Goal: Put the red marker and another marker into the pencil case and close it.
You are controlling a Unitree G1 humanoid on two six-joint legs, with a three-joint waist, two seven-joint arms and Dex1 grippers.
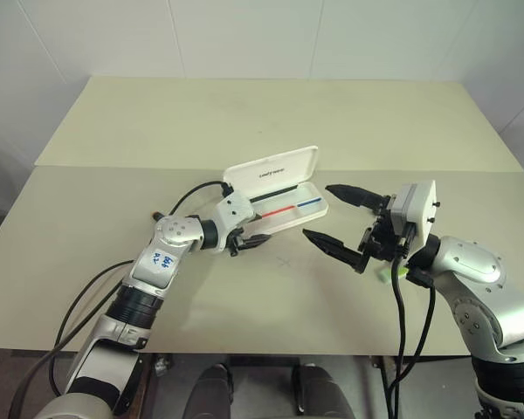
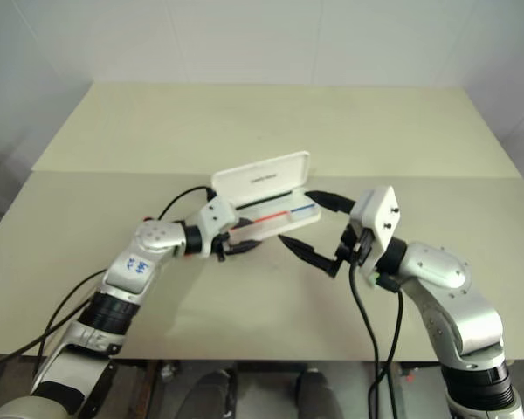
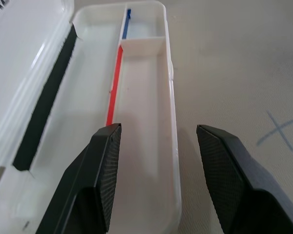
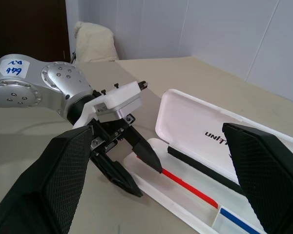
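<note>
The pencil case (image 1: 279, 194) is lying open on the table (image 1: 157, 140). The left tool (image 1: 251, 242) is hovering half-open, empty, at its end; the right tool (image 1: 336, 220) is gaping wide, empty.

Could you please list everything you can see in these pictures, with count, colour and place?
pencil case: one, white, lid open, mid-table between the grippers; no marker visible inside.
lines inside case: three, black, red and blue, along the tray.
green object: one, lime, mostly hidden behind the right arm; cannot tell what it is.
cross mark: one, grey-blue, drawn on the table beside the case.
table: one, pale beige.
left gripper: one, black fingers, open, at the case's near end.
right gripper: one, black fingers, open wide, beside the case's other end.
</note>
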